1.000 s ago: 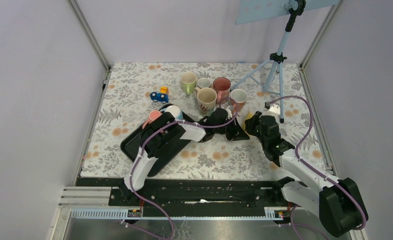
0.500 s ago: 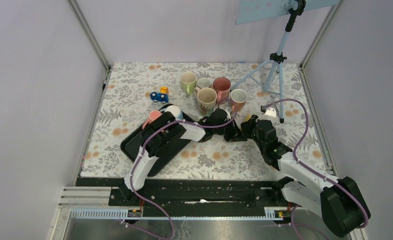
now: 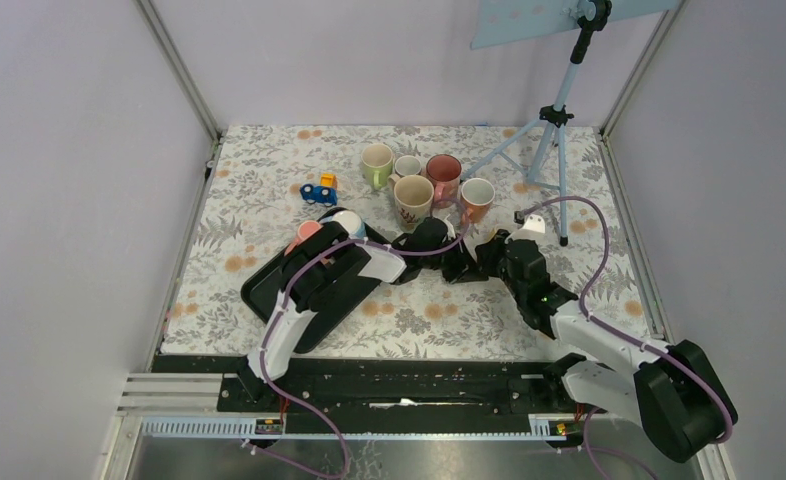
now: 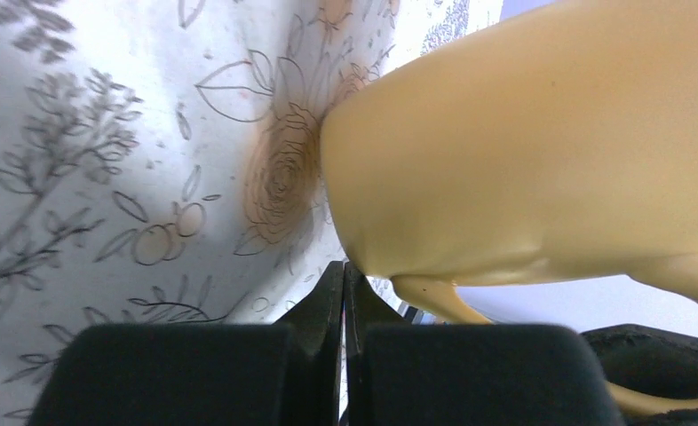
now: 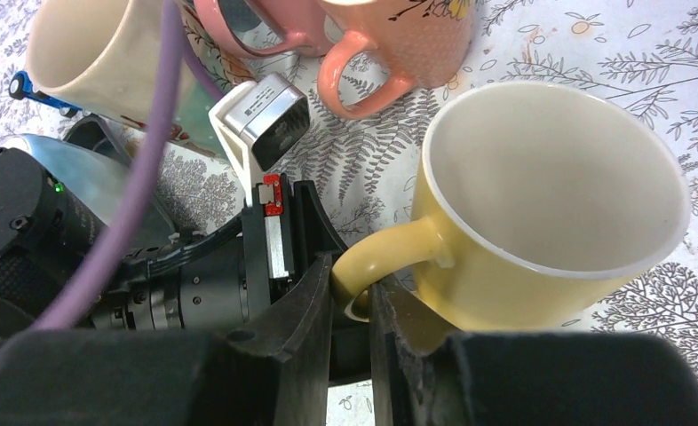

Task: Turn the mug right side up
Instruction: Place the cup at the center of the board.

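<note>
Since a second ago, my right arm [image 3: 579,325] has slid to the left, closer to my left arm [image 3: 319,280]. Now the two tips almost meet in the middle of the cloth [image 3: 269,180].

Closest to me, my right gripper [image 5: 350,293] is clamped on the handle [image 5: 376,253] of the yellow mug [image 5: 550,204]. The loop of the handle sits tight between the two fingers. The mug's mouth faces up and I can see its white inside. It is close to the cloth, but I cannot tell if its bottom sits flat or if it tips a bit.

Just beside the mug is my left gripper [image 4: 344,284]. Its fingers are pressed together with nothing between them. It sits low by the cloth, right next to the mug's side and handle.

A little farther back stand the other mugs [image 3: 419,180], all with mouths up. An orange one [image 5: 399,35] is the nearest of them. Off to the left are a black tray [image 3: 269,295] and a small toy car [image 3: 319,190]. A tripod [image 3: 554,120] stands at the far right.

I think the big part is done, because the mug is no longer upside down. What is left, I think, is to rest it flat on the cloth, let go of the handle, and pull both arms back.
</note>
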### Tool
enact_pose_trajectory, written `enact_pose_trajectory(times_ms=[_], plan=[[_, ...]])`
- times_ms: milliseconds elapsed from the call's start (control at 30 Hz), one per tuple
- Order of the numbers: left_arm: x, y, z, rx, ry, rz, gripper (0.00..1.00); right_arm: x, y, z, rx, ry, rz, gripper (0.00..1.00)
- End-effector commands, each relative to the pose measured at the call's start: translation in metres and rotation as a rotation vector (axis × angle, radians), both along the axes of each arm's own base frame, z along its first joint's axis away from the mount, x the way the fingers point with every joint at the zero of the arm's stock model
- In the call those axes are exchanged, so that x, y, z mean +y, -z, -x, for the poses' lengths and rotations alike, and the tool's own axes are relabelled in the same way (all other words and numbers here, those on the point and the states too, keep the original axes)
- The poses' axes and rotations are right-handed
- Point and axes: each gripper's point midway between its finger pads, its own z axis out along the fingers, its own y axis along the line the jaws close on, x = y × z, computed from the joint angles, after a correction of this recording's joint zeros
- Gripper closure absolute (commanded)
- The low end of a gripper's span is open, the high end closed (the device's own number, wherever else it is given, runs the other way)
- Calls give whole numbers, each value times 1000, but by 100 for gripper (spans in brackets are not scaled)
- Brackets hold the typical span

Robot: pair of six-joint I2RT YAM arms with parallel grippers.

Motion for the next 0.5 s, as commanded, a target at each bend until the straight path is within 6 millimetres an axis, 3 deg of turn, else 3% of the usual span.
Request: enact_pose_trajectory(times_ms=[0,467], plan=[[2,-29,-26,-107,-56,77,100,12,26,16,88,-48,-5,100],[9,-30,-24,-104,-55,72,100,15,37,21,91,-24,37,98]])
